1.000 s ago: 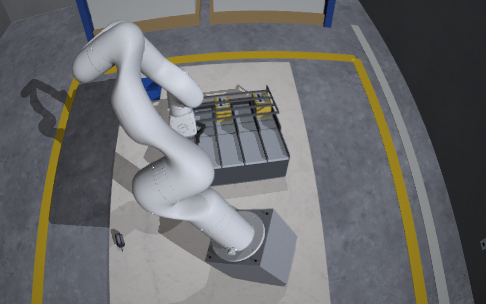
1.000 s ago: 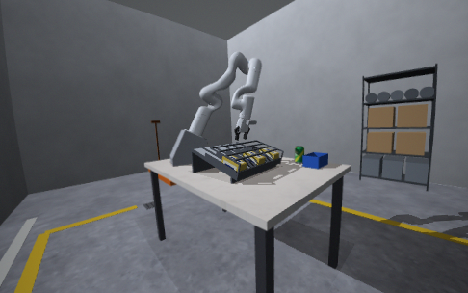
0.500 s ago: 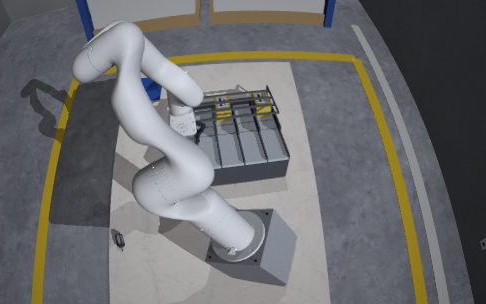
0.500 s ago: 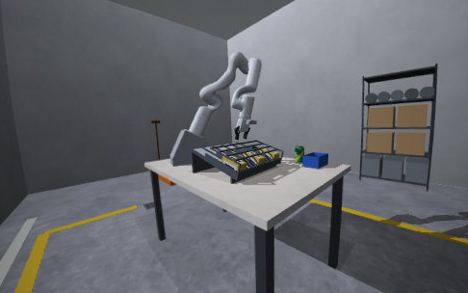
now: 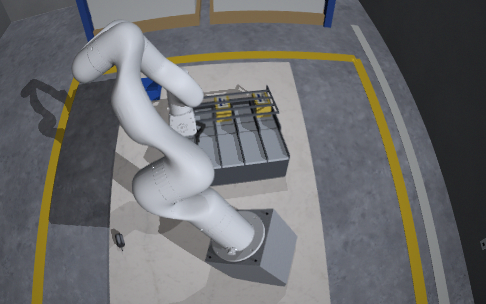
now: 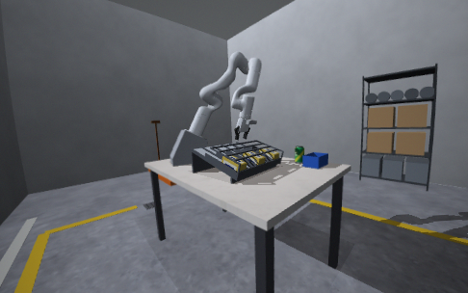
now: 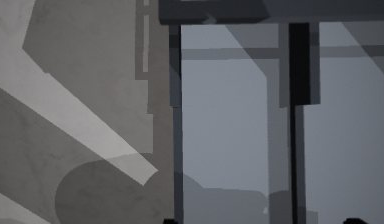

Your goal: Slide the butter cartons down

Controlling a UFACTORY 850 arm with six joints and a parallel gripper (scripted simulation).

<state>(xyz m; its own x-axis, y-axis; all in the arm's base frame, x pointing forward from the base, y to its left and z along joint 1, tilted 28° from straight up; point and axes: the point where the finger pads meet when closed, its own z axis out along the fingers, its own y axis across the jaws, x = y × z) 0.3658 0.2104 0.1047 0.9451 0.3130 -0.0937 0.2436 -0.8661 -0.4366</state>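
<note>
The sloped shelf (image 5: 253, 172) (image 6: 204, 163) stands on the white table, its five grey lanes running down to a stop under a grid of bars. Yellow butter cartons lie at the low end: two show in the top view (image 5: 222, 105) (image 5: 262, 102), and three show in the side view (image 6: 237, 164) (image 6: 260, 159) (image 6: 275, 154). My gripper (image 6: 244, 133) (image 5: 201, 134) (image 7: 260, 221) is open and empty. It hangs above the upper part of the shelf at its left edge. The wrist view shows tabletop at the left, bare lane surface (image 7: 228, 125), dark dividers and a dark crossbar at the top; no carton is in it.
A green can (image 6: 299, 154) and a blue bin (image 6: 315, 159) stand on the table (image 6: 263, 202) beyond the shelf's low end. The arm's base block (image 5: 273, 250) sits behind the shelf's high end. A storage rack (image 6: 398, 125) stands by the far wall.
</note>
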